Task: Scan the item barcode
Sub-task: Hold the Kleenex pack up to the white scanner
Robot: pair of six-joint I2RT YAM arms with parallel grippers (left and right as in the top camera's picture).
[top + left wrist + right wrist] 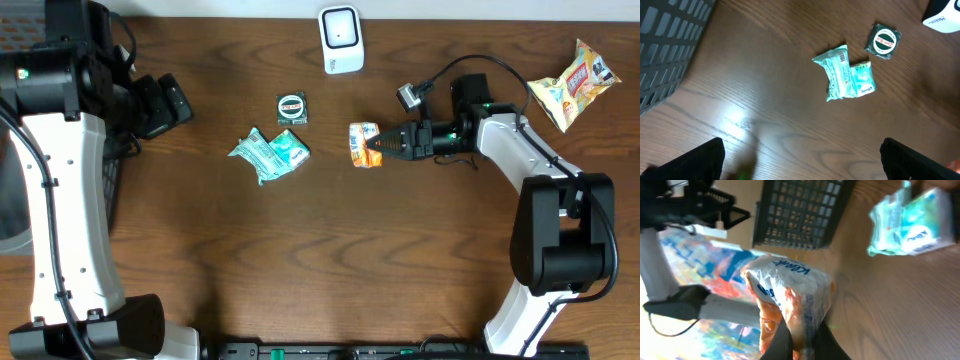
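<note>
Pickup looks done. Your right gripper (376, 146) is clenched on the orange-and-white tissue packet (362, 143), pinching one end. The packet sits mid-table, apart from the white scanner (341, 39) at the far edge and not facing it. You can't see a barcode on the packet in either view.

Left to do, by my reading: carry the packet to the scanner, turn the code toward it, and get the read.

Your left gripper (801, 150) hangs released and empty, near the teal packet (844, 73). The small dark packet (883, 41) and the snack bag (573, 83) lie untouched.
</note>
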